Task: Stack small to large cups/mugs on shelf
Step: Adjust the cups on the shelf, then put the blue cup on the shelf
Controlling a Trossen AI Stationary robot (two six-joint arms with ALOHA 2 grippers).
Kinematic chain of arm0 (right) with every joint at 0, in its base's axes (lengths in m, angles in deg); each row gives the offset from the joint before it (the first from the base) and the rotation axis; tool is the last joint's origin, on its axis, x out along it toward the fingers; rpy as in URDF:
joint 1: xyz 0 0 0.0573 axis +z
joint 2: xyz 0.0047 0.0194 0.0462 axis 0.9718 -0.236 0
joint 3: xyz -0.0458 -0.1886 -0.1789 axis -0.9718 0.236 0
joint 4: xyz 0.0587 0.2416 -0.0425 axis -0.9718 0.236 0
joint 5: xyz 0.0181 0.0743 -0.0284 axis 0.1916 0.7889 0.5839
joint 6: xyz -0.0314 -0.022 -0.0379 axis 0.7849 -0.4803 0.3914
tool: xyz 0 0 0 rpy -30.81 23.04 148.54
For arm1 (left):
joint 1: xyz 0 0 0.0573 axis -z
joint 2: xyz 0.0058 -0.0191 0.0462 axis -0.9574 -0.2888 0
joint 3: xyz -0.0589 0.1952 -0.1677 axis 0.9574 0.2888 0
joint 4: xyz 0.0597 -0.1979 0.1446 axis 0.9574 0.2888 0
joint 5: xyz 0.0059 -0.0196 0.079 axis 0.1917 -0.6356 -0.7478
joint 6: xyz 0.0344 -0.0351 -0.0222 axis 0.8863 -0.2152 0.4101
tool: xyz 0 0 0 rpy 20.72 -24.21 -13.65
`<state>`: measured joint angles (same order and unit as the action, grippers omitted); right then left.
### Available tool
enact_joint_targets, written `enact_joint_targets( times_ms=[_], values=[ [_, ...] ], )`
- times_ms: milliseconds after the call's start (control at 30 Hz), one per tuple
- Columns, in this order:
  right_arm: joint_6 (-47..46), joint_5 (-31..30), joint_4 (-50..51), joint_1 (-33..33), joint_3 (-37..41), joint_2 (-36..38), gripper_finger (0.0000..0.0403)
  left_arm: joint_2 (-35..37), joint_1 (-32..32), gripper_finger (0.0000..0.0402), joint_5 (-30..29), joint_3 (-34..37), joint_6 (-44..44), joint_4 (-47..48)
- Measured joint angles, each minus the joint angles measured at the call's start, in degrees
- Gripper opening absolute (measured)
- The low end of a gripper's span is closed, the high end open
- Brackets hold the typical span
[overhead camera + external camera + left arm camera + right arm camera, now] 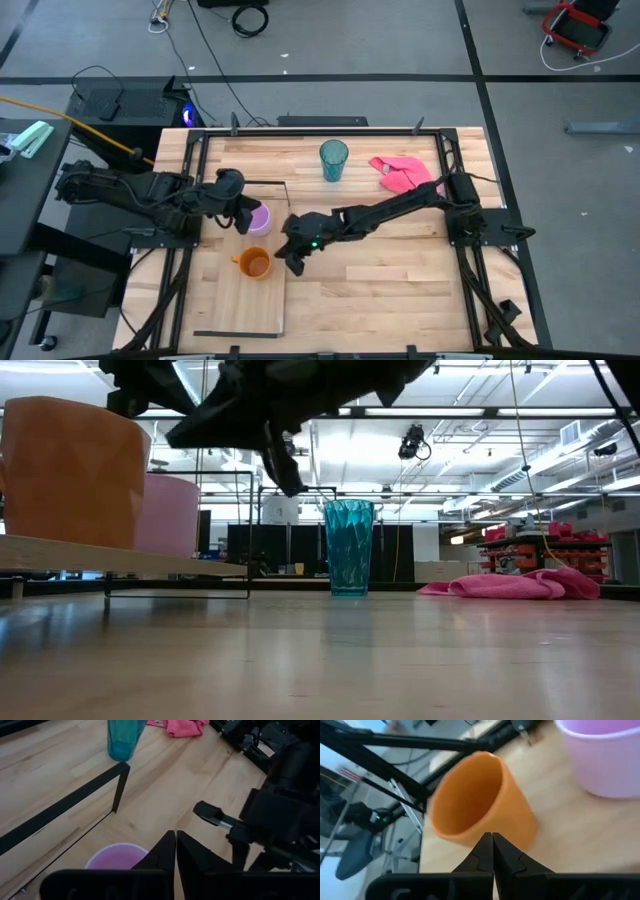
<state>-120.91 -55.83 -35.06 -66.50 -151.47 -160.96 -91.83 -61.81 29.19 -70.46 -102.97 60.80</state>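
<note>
The shelf [235, 300] is a light-wood plank on the table's left half, with a black wire frame [75, 802] at its far end. On it stand the lilac mug [260, 218] and, nearer, the orange mug [254, 263], both upright on their bases. The teal tumbler [333, 160] stands on the tabletop at the far middle. My left gripper [176, 847] is shut and hangs just over the lilac mug's [117, 857] left rim. My right gripper [292, 262] is shut, just to the right of the orange mug [475, 800] and pointing at it with a small gap.
A crumpled pink cloth [400, 172] lies at the far right, to the right of the tumbler. The wire frame's upright bars [178, 535] rise beyond the lilac mug. Bare tabletop [400, 290] stretches over the near right half.
</note>
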Motion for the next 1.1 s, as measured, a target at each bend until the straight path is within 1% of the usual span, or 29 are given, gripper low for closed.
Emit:
enact_joint_targets(
  times_ms=[133,367,633,800,933,1100],
  values=[
    [0.1,0.3,-1.9,0.0,0.0,-1.7,0.0003,0.0,0.0,0.0016,0.0,0.0,-1.3,0.6],
    [1.0,1.1,-4.3,0.9,0.0,-3.0,0.0003,0.0,0.0,0.0024,0.0,0.0,-3.1,3.0],
    [1.1,-0.8,-8.9,0.6,-0.1,-3.3,0.0002,0.0,0.0,0.0014,0.0,0.0,-3.1,2.9],
    [1.0,-0.6,-7.7,0.8,0.0,-4.1,0.0002,-0.1,0.0,0.0013,0.0,0.0,-3.1,2.9],
    [1.0,1.4,-6.9,0.8,0.0,-4.1,0.0003,-0.1,0.0,0.0021,0.0,0.0,-3.4,3.0],
    [2.1,1.6,-5.3,0.8,0.0,-4.0,0.0003,-0.1,0.0,0.0027,0.0,0.0,-3.5,3.3]
  ],
)
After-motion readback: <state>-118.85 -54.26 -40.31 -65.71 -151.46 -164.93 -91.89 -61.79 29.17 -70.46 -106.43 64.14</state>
